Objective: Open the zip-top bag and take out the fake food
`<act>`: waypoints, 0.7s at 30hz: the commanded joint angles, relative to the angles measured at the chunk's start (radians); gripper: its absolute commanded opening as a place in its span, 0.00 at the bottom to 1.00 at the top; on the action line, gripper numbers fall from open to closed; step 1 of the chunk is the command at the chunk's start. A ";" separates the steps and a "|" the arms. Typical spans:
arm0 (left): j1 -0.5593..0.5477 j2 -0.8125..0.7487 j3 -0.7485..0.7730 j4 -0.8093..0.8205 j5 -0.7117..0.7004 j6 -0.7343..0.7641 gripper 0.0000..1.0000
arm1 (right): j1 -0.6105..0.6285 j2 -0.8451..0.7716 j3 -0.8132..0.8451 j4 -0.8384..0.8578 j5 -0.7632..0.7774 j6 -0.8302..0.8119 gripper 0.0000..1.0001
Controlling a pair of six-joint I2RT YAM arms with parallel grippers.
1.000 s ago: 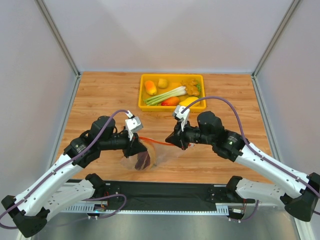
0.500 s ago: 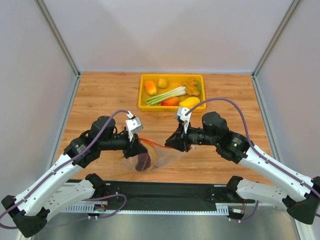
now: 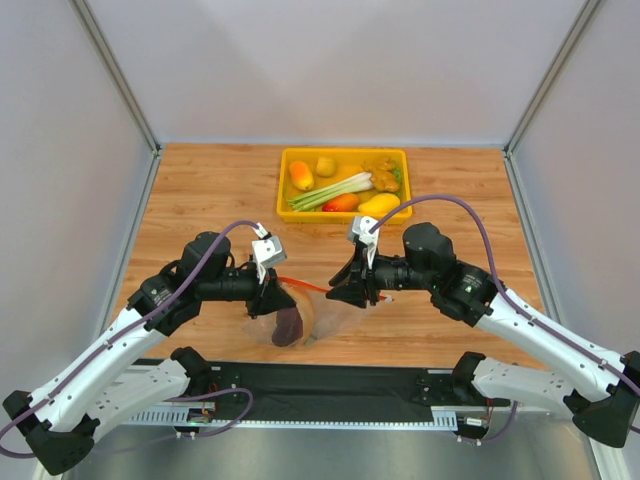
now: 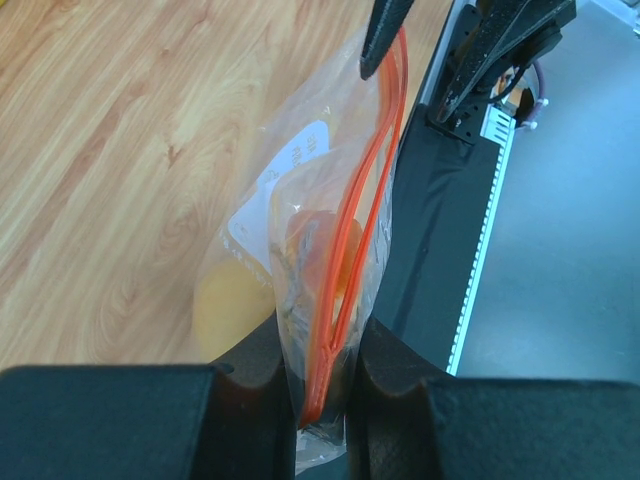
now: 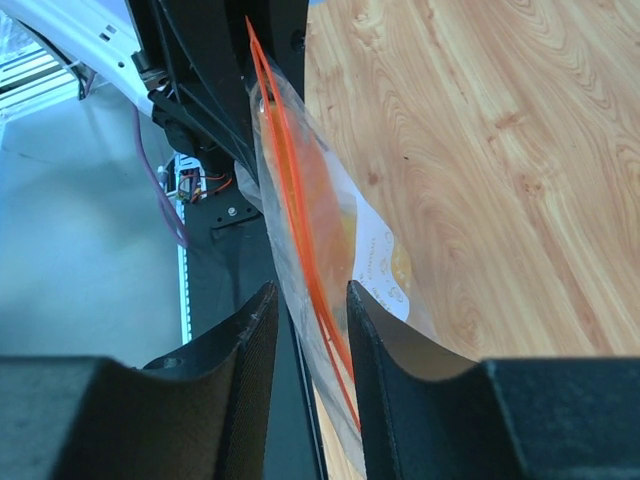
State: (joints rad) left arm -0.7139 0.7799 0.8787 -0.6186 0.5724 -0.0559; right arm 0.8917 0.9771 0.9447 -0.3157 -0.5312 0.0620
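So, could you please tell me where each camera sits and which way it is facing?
Top external: above and behind the robot, looking down at the wooden table; both arms show, with the left hand holding a crinkly clear plastic bag.
Left wrist: on the left wrist, looking along its own black fingers toward the right hand.
Right wrist: on the right wrist, looking along its own black fingers toward the left hand.
Shared: both wrist views show the bag's red-orange zip strip, from opposite ends.
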 commanded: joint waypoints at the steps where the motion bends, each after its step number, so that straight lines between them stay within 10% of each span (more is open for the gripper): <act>1: -0.004 -0.007 0.019 0.031 0.038 0.011 0.09 | 0.006 -0.011 0.020 0.052 0.034 -0.020 0.36; 21: -0.002 -0.001 0.019 0.033 0.044 0.011 0.11 | -0.014 0.069 0.048 0.090 0.021 -0.025 0.40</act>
State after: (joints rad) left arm -0.7139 0.7856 0.8787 -0.6186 0.5938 -0.0559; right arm 0.8806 1.0416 0.9630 -0.2649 -0.4789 0.0509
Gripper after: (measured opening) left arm 0.226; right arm 0.392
